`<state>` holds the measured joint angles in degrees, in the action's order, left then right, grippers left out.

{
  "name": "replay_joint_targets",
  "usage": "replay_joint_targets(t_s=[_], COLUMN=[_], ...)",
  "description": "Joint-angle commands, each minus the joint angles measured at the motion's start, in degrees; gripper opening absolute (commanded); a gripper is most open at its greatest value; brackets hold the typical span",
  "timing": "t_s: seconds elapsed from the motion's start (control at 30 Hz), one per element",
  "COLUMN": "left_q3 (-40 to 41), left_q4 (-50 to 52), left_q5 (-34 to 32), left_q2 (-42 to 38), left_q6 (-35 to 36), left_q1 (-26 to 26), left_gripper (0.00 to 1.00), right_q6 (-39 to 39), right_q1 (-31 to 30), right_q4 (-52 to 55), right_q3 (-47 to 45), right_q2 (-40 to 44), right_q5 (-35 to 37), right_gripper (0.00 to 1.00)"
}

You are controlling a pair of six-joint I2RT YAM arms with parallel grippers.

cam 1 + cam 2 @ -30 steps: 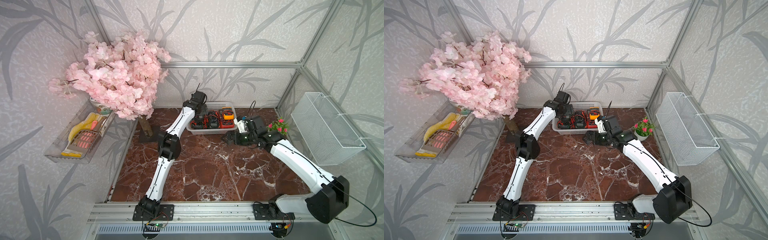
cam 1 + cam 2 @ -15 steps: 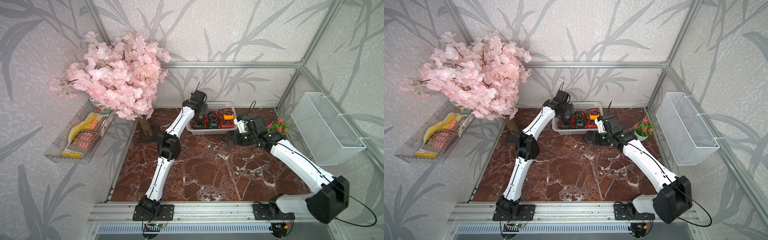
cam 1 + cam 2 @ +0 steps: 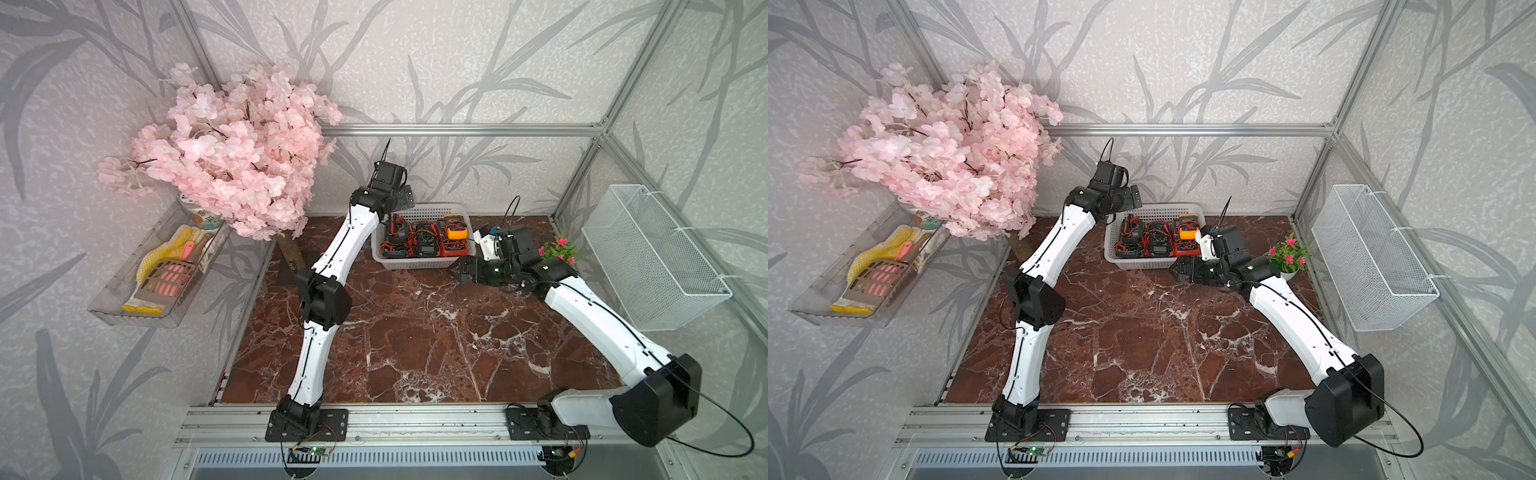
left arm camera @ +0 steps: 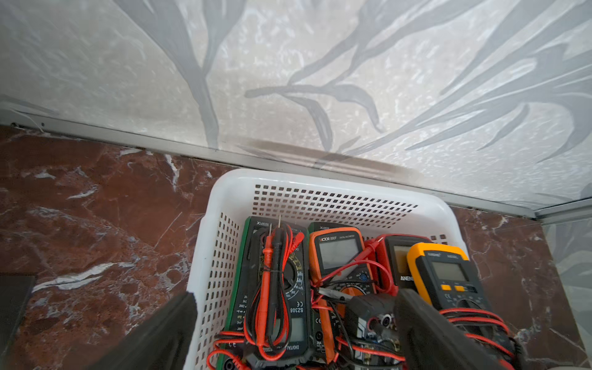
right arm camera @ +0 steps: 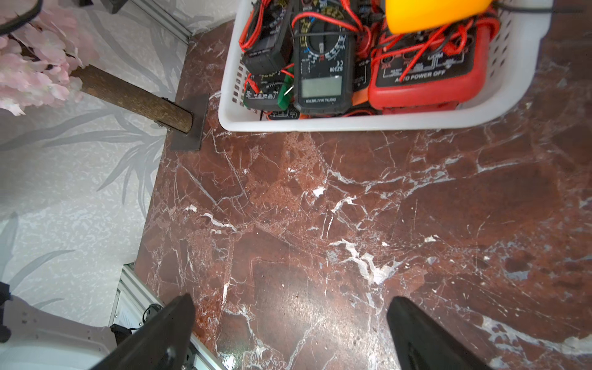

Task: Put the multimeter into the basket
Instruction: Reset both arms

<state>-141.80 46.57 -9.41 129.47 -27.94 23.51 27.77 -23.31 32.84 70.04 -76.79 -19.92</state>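
We fear that the loose red leads [image 4: 267, 272] may catch a finger of the left claw [image 4: 296, 298] and drag the multimeter [image 4: 296, 326] out of the basket [image 4: 320, 182], where it lies now. This claw stands wide apart, holding nothing. The right claw [image 5: 291, 302] is apart too, empty over the table [image 5: 320, 208].

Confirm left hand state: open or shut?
Open. The left wrist view shows the left hand with its fingers wide apart and nothing gripped; the multimeters lie below in the basket.
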Motion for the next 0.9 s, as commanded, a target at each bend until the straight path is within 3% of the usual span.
replay_joint_targets(t_s=[0.0,0.4,0.87], left_q3=[5.1,37.0,72.8], left_q4=[-3.5,-23.3,-46.6], left_q5=[-0.7,-3.2,-10.3], left_q2=[-5.4,-27.5,-51.0], left_q6=[1.6,5.4,13.0], left_q1=[0.2,1.6,2.6], left_gripper=[1.0,1.0,1.0], right_q6=[-1.3,-3.1,-7.1], right_q1=[1.0,5.0,7.4], right_q4=[0.5,-0.8,-5.5], right_q3=[2.4,5.8,4.0], right_q2=[0.3,-0.6,1.1], right_q5=[0.8,1.0,7.4], right_gripper=[0.99,0.99,0.99])
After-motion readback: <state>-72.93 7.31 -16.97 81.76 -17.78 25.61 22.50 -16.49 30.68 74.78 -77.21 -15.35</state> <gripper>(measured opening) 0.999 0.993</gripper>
